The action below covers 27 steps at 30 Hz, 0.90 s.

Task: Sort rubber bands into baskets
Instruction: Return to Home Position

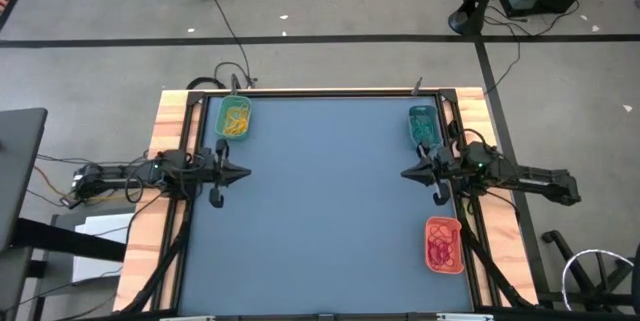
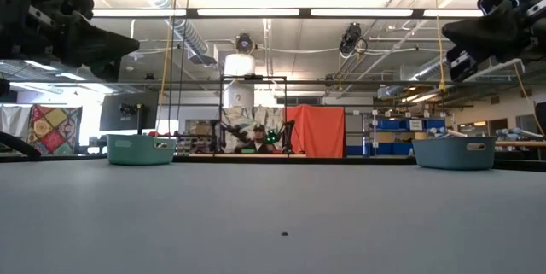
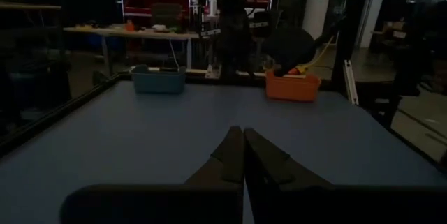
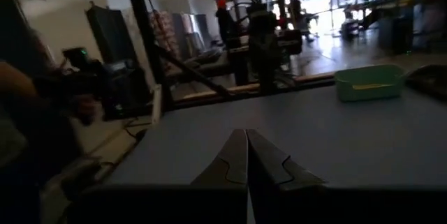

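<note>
Rubber bands (image 1: 442,247) lie in baskets (image 1: 444,220) — apart from left pincer (image 1: 244,172), right pincer (image 1: 405,173) (both closed).

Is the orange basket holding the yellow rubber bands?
No, the orange basket holds red bands; the yellow ones lie in the green basket.

The left pincer (image 3: 242,133) hangs over the blue bench (image 3: 140,133), its two dark fingers pressed together. A teal basket (image 3: 158,79) and an orange basket (image 3: 292,86) stand well apart along the far edge.
</note>
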Tool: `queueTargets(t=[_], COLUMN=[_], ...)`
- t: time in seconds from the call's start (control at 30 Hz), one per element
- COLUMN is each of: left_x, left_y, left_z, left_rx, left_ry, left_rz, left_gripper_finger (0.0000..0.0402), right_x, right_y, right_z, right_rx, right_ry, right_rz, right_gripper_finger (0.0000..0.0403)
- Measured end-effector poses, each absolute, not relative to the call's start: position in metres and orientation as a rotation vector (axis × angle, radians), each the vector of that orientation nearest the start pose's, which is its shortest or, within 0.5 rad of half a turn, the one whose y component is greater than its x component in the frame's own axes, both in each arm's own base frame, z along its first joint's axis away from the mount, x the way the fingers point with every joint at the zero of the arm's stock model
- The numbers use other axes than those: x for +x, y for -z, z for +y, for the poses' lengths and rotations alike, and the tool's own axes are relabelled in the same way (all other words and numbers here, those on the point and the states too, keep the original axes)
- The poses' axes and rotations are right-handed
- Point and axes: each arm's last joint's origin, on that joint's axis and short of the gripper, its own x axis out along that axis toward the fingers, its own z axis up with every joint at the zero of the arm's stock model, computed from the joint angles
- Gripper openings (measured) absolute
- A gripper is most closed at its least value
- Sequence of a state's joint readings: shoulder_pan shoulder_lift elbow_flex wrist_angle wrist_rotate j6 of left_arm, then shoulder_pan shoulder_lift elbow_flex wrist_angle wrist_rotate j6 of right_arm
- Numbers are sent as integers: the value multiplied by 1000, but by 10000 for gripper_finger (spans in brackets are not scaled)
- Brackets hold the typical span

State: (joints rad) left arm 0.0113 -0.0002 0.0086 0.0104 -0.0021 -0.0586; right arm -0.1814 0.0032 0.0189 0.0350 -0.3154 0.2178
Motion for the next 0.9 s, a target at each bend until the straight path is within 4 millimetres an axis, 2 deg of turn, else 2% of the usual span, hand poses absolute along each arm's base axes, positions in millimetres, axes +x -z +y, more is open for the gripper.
queueTargets(t=[0.4,0.67,0.9], left_x=[97,97,97], left_y=[-167,-168,-168], left_z=[1,4,4], left_rx=[-11,-2,-4], left_ry=[-14,-105,-105], left_rz=[-17,-25,-24], left_gripper_finger=[10,10,10], right_x=[97,97,97], right_y=[-170,-169,-169], right_z=[-9,-17,-18], right_rx=[161,235,235], right_ry=[-146,106,126], right_rz=[-37,-47,-52], right_gripper_finger=[5,30,43])
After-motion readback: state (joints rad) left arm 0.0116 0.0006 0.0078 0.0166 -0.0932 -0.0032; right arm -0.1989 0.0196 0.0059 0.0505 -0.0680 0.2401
